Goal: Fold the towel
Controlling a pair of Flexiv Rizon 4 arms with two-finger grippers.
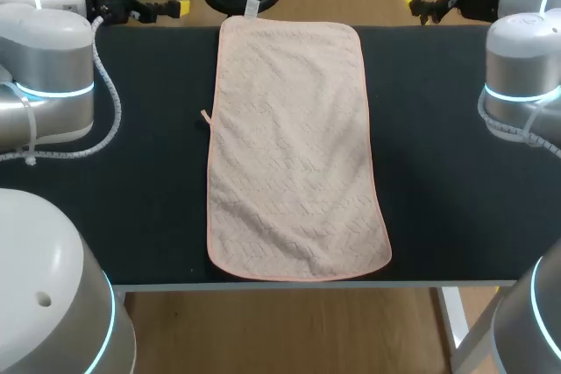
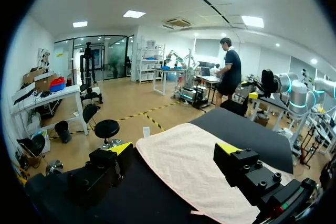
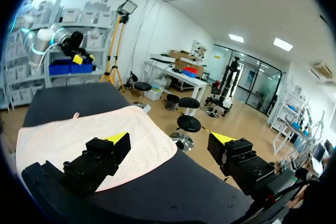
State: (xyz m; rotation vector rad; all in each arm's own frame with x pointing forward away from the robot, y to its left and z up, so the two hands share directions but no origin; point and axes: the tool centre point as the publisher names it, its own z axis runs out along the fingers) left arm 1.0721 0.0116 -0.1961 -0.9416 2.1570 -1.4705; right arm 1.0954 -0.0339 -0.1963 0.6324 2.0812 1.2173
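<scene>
1. Pink cloth, one towel [image 1: 294, 146], is lying flat and unfolded down the middle of the one black table [image 1: 131, 172], reaching from its far edge to its near edge.
2. One small tag [image 1: 251, 7] is sticking out at the towel's far edge.
3. Two grippers are hanging by the table's far corners, well apart from the towel.
4. The left gripper [image 2: 176, 150] is holding its two yellow-tipped fingers spread wide, gripping nothing.
5. The right gripper [image 3: 169, 140] is likewise keeping both fingers parted, holding nothing.
</scene>
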